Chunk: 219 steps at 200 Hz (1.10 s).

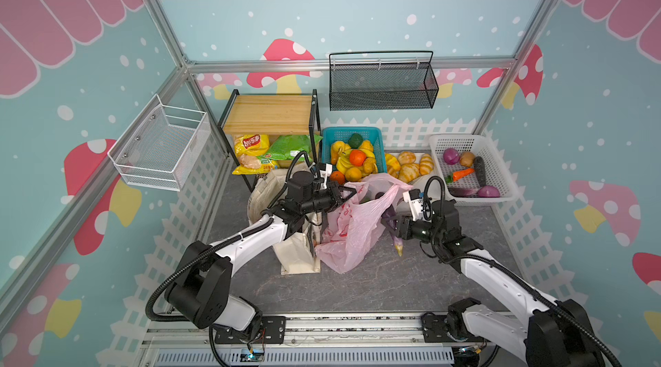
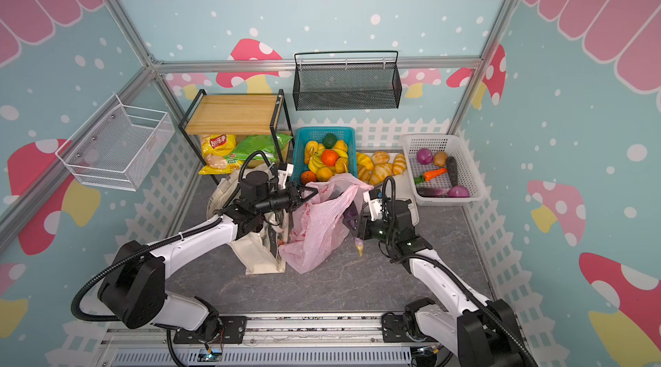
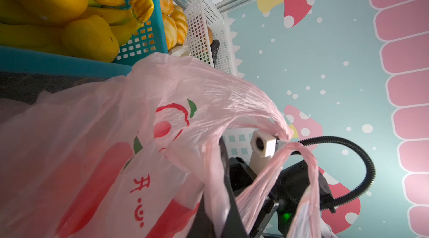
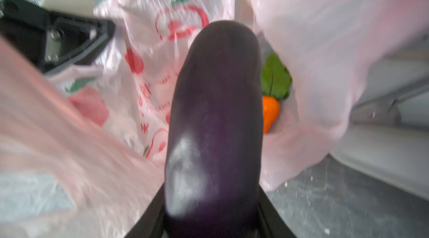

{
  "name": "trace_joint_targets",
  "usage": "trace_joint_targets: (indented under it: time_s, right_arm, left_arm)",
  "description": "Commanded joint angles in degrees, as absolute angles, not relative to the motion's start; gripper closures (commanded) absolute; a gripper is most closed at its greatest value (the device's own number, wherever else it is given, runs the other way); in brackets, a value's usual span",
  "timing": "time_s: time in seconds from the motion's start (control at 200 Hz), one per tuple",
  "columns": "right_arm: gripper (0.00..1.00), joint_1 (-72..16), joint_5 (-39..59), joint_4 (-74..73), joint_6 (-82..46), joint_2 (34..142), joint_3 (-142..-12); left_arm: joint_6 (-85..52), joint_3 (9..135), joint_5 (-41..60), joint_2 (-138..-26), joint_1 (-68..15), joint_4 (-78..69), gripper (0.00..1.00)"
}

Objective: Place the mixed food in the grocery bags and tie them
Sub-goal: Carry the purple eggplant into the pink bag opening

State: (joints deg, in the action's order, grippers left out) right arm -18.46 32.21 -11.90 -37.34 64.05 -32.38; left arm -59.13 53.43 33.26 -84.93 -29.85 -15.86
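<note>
The grocery bags stand mid-table: a thin pink plastic bag (image 1: 352, 229) (image 2: 318, 233) with red print, and beside it a cream canvas tote (image 1: 297, 256) (image 2: 257, 259). My left gripper (image 1: 348, 194) (image 2: 307, 191) (image 3: 220, 211) is shut on the pink bag's rim (image 3: 216, 178) and holds its mouth up. At that mouth my right gripper (image 1: 390, 224) (image 2: 352, 222) (image 4: 212, 213) is shut on a dark purple toy eggplant (image 1: 395, 240) (image 4: 216, 109), whose tip points into the bag. An orange toy vegetable with green leaves (image 4: 270, 111) lies inside the pink bag (image 4: 325, 39).
Along the back stand a teal basket (image 1: 350, 130) of fruit, bread rolls (image 1: 407, 165), and a white basket (image 1: 508, 182) of vegetables. A wooden shelf (image 1: 268, 115) holds a yellow chip packet (image 1: 250, 147) and a green packet (image 1: 291, 147). Wire baskets hang on the walls.
</note>
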Motion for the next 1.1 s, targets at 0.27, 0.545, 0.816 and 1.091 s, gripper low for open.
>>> trace_joint_targets:
  time_s: [0.27, 0.545, 0.816, 1.091]
  right_arm:
    - [0.79, -26.5, 3.4, -32.2, -47.1, 74.6, -36.8]
    - [0.8, -30.5, -7.7, -37.0, -53.7, 79.1, -38.7]
    - [0.8, -33.1, -16.2, -44.5, -57.2, 83.5, -38.5]
    - [0.8, -36.6, -14.5, -46.3, -56.9, 88.7, -37.7]
  left_arm:
    - [-56.9, 56.0, 35.0, -85.0, -31.9, -13.9, 1.0]
    - [-56.9, 55.9, 35.0, -84.5, -32.8, -14.2, 1.0]
    - [-56.7, 55.8, 35.0, -84.5, -33.1, -14.2, 1.0]
    - [-56.5, 55.8, 34.6, -84.0, -33.2, -13.9, 1.0]
